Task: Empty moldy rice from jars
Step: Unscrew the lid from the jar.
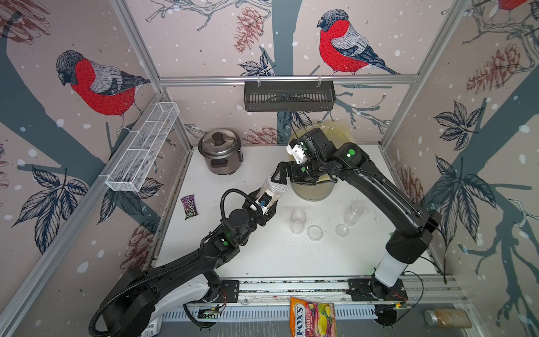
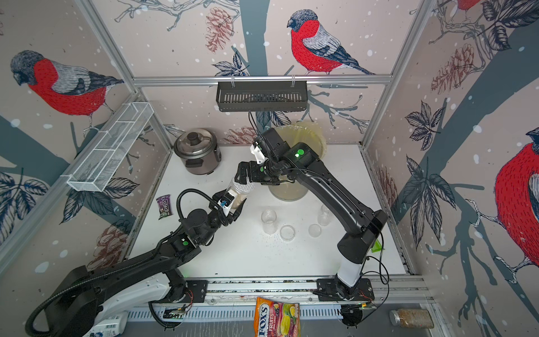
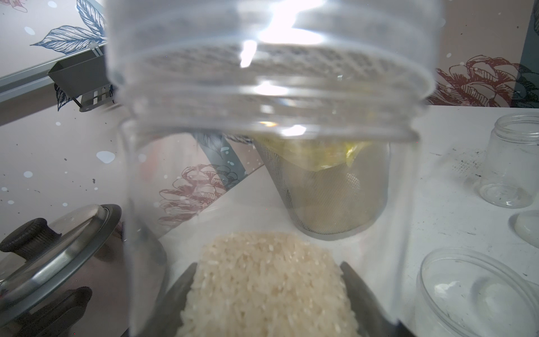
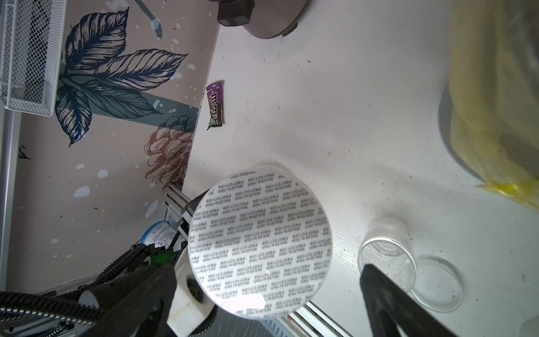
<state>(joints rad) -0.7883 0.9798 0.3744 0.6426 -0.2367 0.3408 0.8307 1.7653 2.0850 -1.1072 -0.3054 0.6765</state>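
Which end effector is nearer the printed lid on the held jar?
Right. The right end effector is open right at the lid; the left end effector grips the jar lower down its body.

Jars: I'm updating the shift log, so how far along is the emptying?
Done: both narrow jars stand open on the table and look empty, their clear lids beside them. In hand: the left pincer grips the wide jar, rice inside, white printed lid on; the open right pincer straddles that lid. Left: take the lid off and tip the rice into the yellow-bagged bin.
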